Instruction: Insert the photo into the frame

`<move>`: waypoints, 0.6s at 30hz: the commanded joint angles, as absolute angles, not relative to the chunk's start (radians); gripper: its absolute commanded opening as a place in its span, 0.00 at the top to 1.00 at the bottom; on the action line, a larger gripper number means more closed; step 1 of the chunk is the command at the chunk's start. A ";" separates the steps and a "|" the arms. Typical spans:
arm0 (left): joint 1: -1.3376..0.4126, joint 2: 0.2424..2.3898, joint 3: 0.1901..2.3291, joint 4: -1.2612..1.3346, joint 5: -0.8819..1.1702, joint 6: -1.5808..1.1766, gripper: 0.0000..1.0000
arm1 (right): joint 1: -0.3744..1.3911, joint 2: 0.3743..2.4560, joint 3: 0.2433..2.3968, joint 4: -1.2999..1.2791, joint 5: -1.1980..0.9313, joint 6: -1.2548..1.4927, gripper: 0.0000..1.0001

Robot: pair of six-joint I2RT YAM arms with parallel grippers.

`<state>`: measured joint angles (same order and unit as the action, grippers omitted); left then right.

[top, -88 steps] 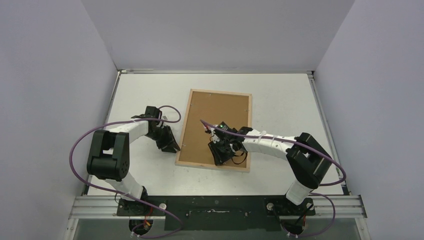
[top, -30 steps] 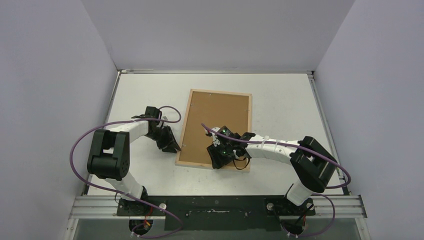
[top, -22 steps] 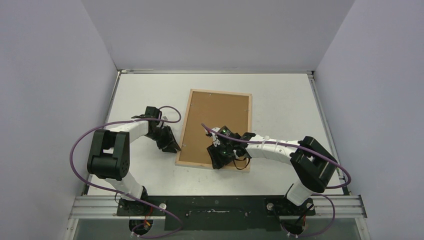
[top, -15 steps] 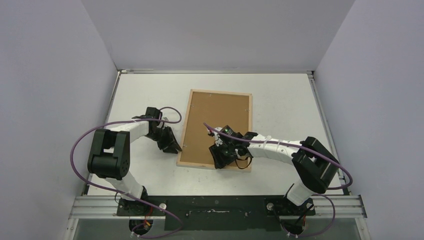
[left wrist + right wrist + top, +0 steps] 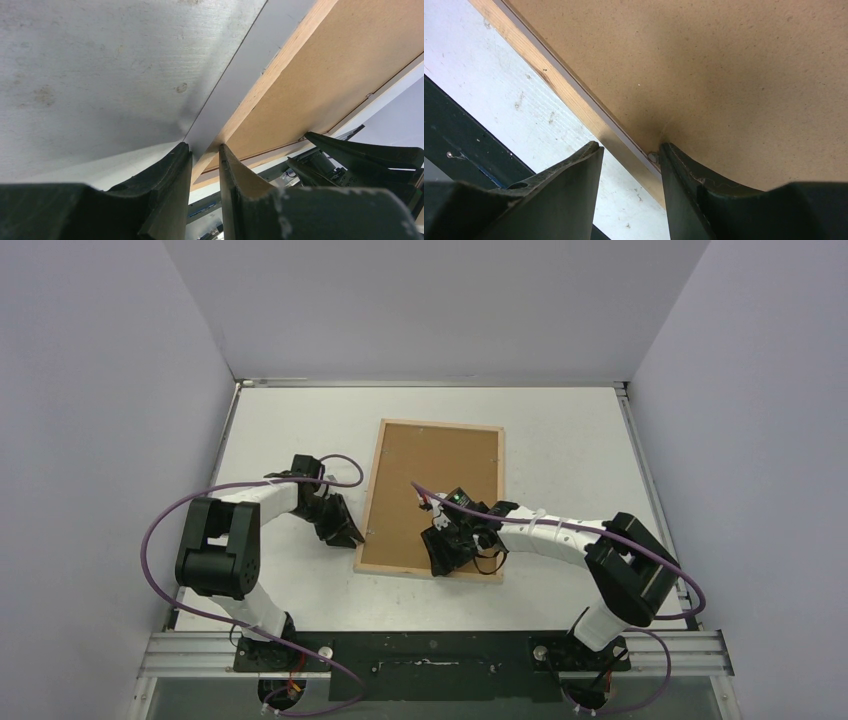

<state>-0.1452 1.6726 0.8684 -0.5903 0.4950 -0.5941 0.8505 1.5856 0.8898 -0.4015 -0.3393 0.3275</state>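
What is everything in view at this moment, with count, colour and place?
the frame: one, pale wood back up, table centre
backing board: one, brown, inside the frame
table: one, white, under everything
walls: three, pale lilac, around the table
cables: two, purple, along the arms
arms: two, white and black, near edge
left claw: one, black, closed on the frame's left rail
right claw: one, black, open astride the frame's near rail

We are looking down from above and behind over the whole surface (image 5: 560, 430); both wrist cameras are hugging edges of the frame (image 5: 440, 424).
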 commanded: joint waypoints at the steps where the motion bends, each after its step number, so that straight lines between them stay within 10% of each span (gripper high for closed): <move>1: -0.152 1.692 0.844 -0.582 0.412 -0.577 0.73 | 0.852 1.562 0.899 -0.405 -0.362 0.363 0.53; 9: -0.153 1.636 0.813 -0.517 0.496 -0.571 0.53 | 0.870 1.566 0.897 -0.380 -0.352 0.387 0.52; 18: -0.153 1.681 0.806 -0.540 0.458 -0.579 0.56 | 0.878 1.560 0.884 -0.402 -0.355 0.380 0.52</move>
